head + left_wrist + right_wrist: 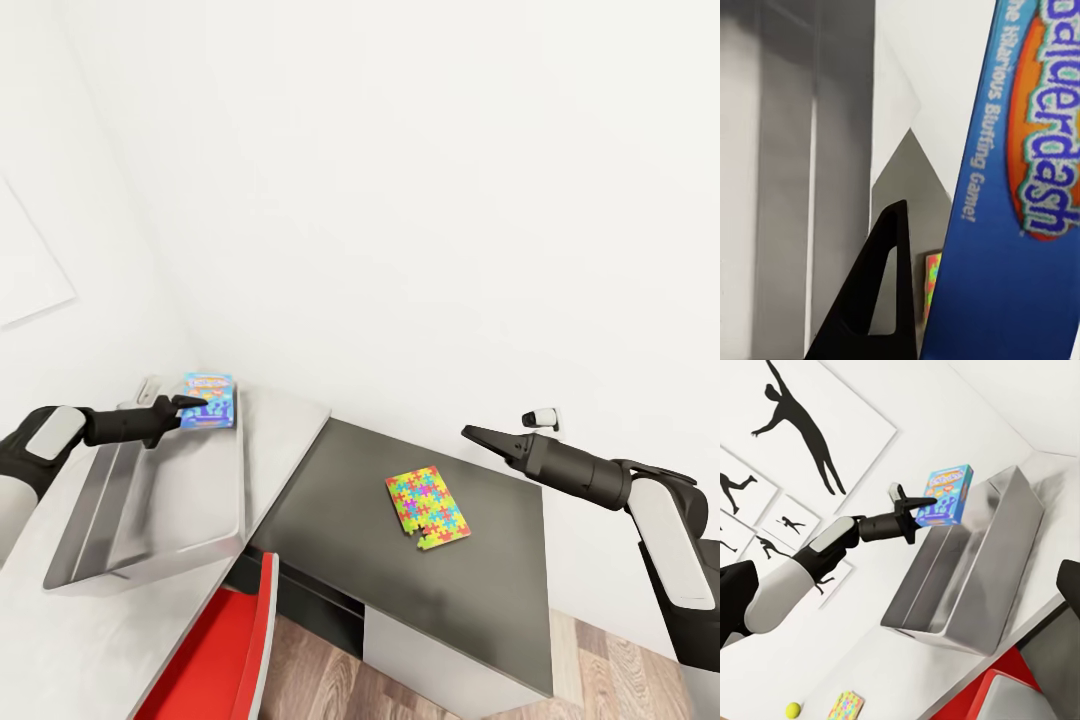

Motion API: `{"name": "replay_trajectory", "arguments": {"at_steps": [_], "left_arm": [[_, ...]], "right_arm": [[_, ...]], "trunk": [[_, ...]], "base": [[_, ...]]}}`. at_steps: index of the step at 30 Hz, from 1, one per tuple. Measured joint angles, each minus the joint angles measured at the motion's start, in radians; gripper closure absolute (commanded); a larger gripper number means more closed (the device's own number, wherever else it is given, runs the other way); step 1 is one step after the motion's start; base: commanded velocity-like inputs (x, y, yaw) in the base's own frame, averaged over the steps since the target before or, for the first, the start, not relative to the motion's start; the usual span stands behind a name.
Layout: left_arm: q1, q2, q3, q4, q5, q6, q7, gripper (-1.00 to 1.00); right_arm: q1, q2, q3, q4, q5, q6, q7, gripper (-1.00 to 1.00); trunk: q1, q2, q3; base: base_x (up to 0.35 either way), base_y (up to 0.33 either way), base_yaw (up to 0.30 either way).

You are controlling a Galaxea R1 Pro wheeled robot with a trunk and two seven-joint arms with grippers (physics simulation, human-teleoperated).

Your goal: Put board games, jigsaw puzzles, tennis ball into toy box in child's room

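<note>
My left gripper (193, 404) is shut on the blue board game (212, 399), holding it upright over the far end of the light grey toy box (215, 500). Up close, the blue board game (1020, 187) stands against one dark finger (870, 300). One jigsaw puzzle (427, 508) lies flat on the table's lower dark wing (330, 500). My right gripper (470, 432) hovers open above that wing, beyond the puzzle. From the right wrist I see the blue board game (945, 495) above the toy box (975, 562), and farther along the table a tennis ball (793, 709) next to a second jigsaw puzzle (846, 706).
A red chair (240, 640) stands against the table's near edge by the toy box. White walls close in behind the table, with black silhouette pictures (802, 420) on the left wall. A small white fitting (541, 414) sits on my right gripper. Wood floor (330, 690) shows below.
</note>
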Motion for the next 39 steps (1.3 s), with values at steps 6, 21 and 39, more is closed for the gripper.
{"name": "replay_trajectory", "arguments": {"at_steps": [6,21,39], "left_arm": [[-0.004,-0.001,-0.003,0.014,-0.007,-0.004,0.0,1.0],[-0.005,0.005,-0.004,0.034,-0.01,-0.008,0.0,1.0],[-0.005,0.02,-0.003,0.035,-0.01,-0.009,0.001,1.0]], "right_arm": [[0.0,0.0,0.0,0.0,0.0,0.0,-0.001,-1.0],[-0.001,0.0,-0.001,0.0,0.0,0.0,0.0,-1.0],[-0.001,-0.001,-0.002,0.0,0.0,0.0,-0.001,-1.0]], "trunk": [[0.0,0.0,-0.006],[0.0,0.0,-0.029],[0.0,0.0,-0.059]], "base": [[0.0,0.0,0.0],[0.0,0.0,0.0],[0.0,0.0,0.0]]}}
